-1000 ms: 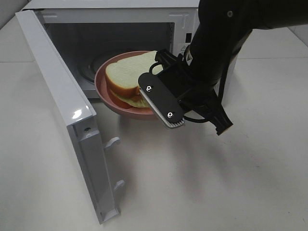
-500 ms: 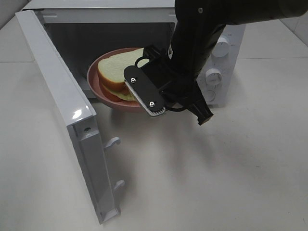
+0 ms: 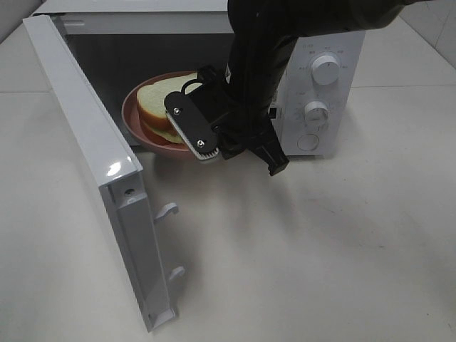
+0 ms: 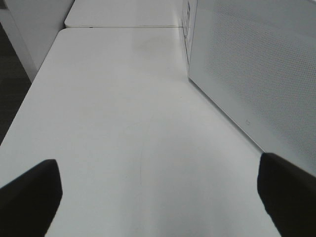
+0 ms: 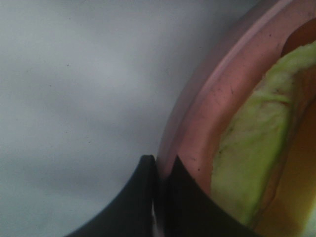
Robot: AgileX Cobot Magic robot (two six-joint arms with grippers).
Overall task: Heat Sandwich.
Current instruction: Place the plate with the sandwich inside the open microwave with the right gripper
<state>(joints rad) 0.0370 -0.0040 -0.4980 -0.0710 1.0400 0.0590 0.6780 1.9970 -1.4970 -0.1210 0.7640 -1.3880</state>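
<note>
The sandwich point(image 3: 158, 100), white bread with tan crust, lies on a round pink plate point(image 3: 132, 114) that is partly inside the open microwave point(image 3: 324, 43). My right gripper point(image 3: 189, 137) is shut on the plate's near rim, holding it at the oven's opening. Up close in the right wrist view, the right gripper point(image 5: 158, 165) pinches the pink plate point(image 5: 207, 113), and the sandwich's point(image 5: 247, 158) pale green filling shows beside it. In the left wrist view, my left gripper point(image 4: 158, 197) is open and holds nothing, low over bare table beside the microwave's side wall point(image 4: 247, 74).
The microwave door point(image 3: 85, 142) stands swung open at the left, reaching toward the table's front. Two knobs point(image 3: 317, 110) sit on the control panel at the right. The white table point(image 3: 320, 249) extends in front of the oven.
My right gripper has carried the plate and sandwich leftward and deeper into the microwave opening. The left gripper stays open.
</note>
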